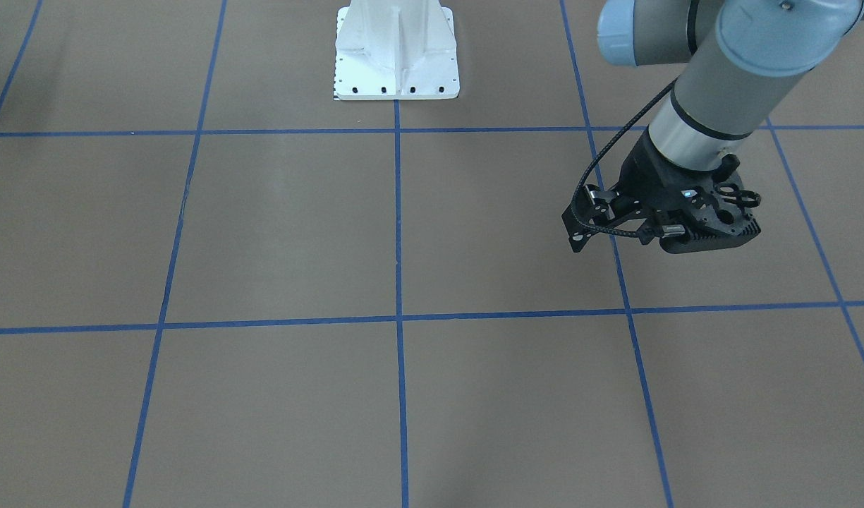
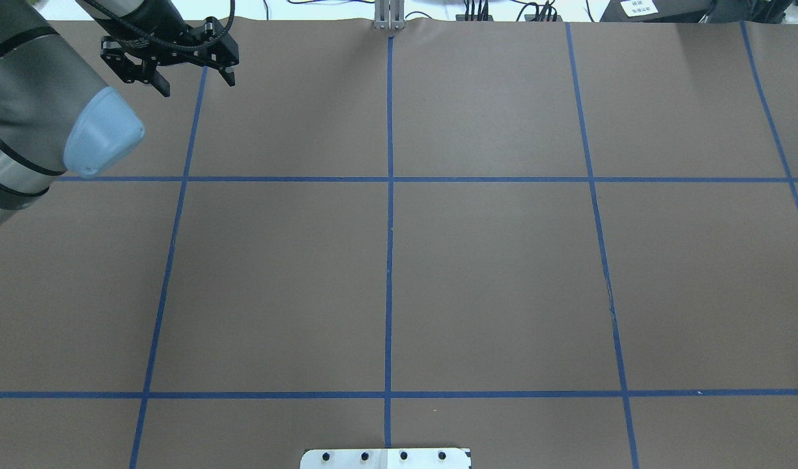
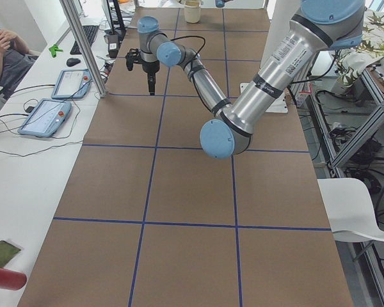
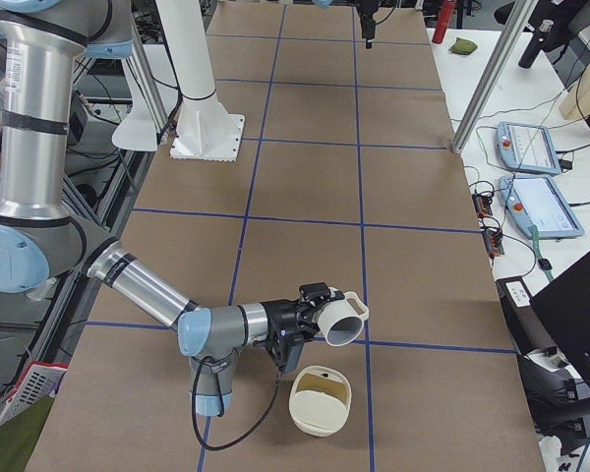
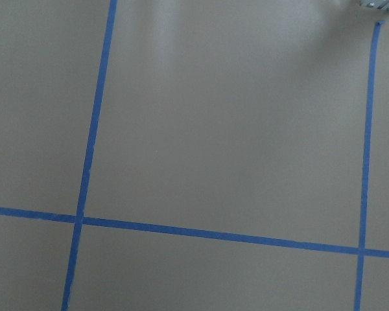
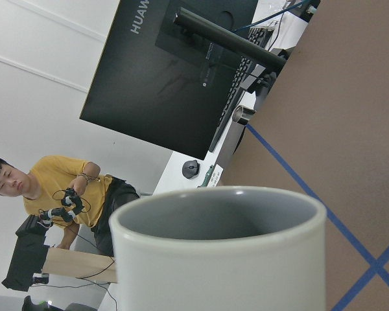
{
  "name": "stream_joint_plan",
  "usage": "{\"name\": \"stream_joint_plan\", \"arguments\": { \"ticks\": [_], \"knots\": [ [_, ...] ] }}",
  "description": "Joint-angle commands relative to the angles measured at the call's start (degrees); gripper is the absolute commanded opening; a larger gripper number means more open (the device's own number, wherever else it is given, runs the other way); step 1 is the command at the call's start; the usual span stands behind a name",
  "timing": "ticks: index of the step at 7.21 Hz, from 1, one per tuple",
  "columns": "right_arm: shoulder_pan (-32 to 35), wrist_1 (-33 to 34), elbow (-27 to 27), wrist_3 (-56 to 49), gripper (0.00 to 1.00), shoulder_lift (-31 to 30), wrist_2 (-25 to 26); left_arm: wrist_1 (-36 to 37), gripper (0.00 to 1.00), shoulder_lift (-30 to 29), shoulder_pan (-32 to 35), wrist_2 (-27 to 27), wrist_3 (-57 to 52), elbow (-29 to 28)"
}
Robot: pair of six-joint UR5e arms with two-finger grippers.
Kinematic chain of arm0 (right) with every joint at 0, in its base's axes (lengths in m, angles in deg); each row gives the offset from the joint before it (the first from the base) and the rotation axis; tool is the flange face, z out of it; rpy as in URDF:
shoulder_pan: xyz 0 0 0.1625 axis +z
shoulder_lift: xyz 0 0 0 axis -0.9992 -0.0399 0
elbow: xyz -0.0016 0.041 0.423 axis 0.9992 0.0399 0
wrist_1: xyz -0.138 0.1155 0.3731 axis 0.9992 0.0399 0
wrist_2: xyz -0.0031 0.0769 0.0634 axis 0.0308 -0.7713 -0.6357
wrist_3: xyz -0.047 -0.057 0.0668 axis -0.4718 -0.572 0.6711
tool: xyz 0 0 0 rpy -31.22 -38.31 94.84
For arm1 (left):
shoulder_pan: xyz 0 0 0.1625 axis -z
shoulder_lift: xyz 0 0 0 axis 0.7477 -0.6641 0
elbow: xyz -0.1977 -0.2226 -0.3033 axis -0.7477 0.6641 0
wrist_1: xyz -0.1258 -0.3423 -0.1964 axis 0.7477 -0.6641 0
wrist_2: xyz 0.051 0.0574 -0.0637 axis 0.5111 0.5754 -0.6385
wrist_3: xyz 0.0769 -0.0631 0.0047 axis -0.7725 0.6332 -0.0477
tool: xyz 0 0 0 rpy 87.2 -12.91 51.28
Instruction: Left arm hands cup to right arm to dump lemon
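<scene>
Dumping seems to be the step in hand. The cup (image 4: 344, 317) is sitting at the tip of the right gripper (image 4: 315, 310), tipped on its side, with its mouth pointing away from the right arm (image 4: 138, 285). A cream container (image 4: 320, 425) is standing near it on the table (image 1: 276, 226). From this side view alone, one cannot tell how the jaws are standing on the cup. The left gripper (image 2: 197, 86) is hanging well apart, at the other end of the table, with its fingers spread wide and holding nothing, so the hand-over looks finished.

The lemon is not showing in any view. The part of the cup's inside that the right wrist view shows is looking bare. Perhaps the lemon is lying in the container, whose inside is looking yellowish, but that view is too small to be sure. The next move is probably calling for more wrist tilt with the mouth over the container, or, if the lemon is out, for turning the cup upright.

The cup is looking like glazed ceramic: smooth and off-white outside, dull dark grey inside, with a thick rounded rim. The container is showing rounded corners. The table is wearing flat brown paper crossed by blue tape lines.
</scene>
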Motion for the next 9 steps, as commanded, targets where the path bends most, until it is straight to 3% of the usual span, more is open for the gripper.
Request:
{"name": "stream_joint_plan", "arguments": {
  "ticks": [1,9],
  "knots": [
    [0.09,-0.1,1.21,5.19,0.0,0.49,-0.06,0.0,1.0,-0.18,-0.25,0.34,0.0,-0.09],
    [0.0,-3.62,4.72,25.61,0.0,2.95,4.51,-0.09,1.0,-0.79,-1.13,2.98,-0.53,-0.09]
  ]
}}
